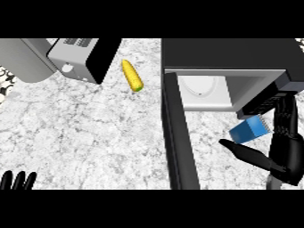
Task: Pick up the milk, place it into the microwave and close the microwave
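Milk (249,129) sitting between right hand (282,153) thumb and fingers; should be kept level, eased ahead into microwave (236,55).

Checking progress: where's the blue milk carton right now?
Head view, right side: the blue milk carton sits between the right hand's thumb and straight fingers, just in front of the open black microwave, not yet inside.
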`<move>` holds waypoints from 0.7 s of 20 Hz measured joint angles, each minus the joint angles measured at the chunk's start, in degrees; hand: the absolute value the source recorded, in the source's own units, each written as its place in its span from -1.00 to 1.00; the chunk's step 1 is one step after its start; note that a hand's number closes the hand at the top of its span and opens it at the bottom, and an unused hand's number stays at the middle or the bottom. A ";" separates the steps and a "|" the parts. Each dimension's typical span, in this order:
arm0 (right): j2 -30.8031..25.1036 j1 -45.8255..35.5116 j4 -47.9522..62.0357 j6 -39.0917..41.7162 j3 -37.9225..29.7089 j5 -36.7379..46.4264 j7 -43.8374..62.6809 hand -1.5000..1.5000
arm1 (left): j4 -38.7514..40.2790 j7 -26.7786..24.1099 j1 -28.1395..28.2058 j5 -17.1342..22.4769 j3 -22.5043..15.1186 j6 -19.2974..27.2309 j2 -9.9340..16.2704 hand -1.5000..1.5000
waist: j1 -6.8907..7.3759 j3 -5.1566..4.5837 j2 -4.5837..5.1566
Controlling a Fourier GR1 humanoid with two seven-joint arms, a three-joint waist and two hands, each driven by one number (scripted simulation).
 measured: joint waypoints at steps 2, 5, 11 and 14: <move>-0.62 0.30 1.70 0.29 -1.32 -0.53 -1.61 -1.00 | 0.37 -2.09 1.75 0.68 0.07 -0.53 0.64 -1.00 | 0.07 0.00 -0.02; -2.08 -0.19 5.74 1.64 -3.75 -2.00 -4.11 -1.00 | 0.79 -2.37 1.67 0.92 0.02 -0.45 1.01 -1.00 | 0.02 0.01 0.00; -4.20 -0.43 13.00 4.66 -6.31 -3.57 -8.72 -1.00 | 0.27 -3.52 3.02 2.19 0.00 -0.65 2.10 -1.00 | 0.01 0.01 0.00; -5.24 -1.25 17.81 6.55 -7.49 -4.40 -11.39 -1.00 | 0.09 -2.54 2.09 1.12 -0.80 0.35 1.85 -1.00 | -0.01 0.01 0.03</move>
